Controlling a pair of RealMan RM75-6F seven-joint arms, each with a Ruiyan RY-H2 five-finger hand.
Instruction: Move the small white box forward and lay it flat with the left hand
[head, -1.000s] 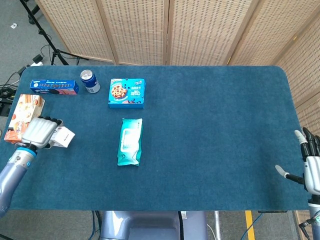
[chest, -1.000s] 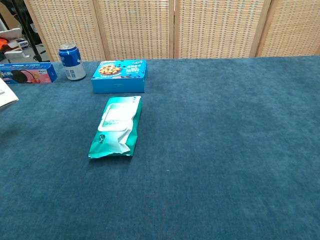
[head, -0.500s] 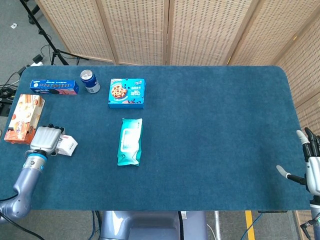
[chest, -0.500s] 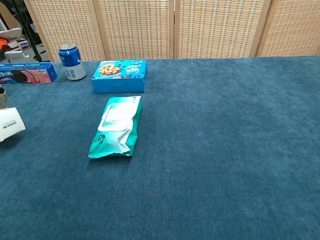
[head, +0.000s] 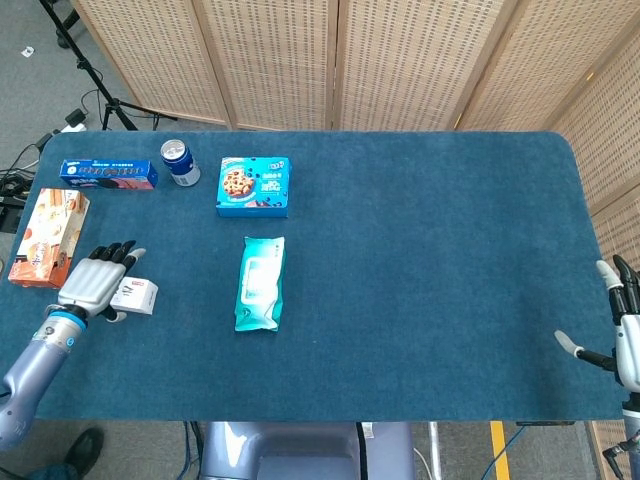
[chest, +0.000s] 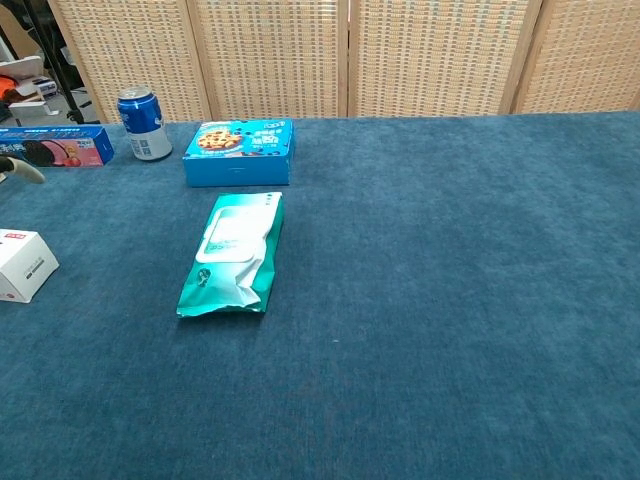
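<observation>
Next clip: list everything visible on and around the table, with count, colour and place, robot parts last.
small white box: 1, white, lying flat near the table's left edge
wipes pack: 1, teal and white, left of table centre
cookie box: 1, blue, beyond the wipes pack
soda can: 1, blue, upright, left of the cookie box
long biscuit box: 1, blue, far left corner
snack box: 1, orange and white, at the left edge
table: 1, blue cloth
folding screens: tan, behind the table
left hand: 1, grey, fingers spread, beside the small white box
right hand: 1, white, fingers apart, at the right edge
</observation>
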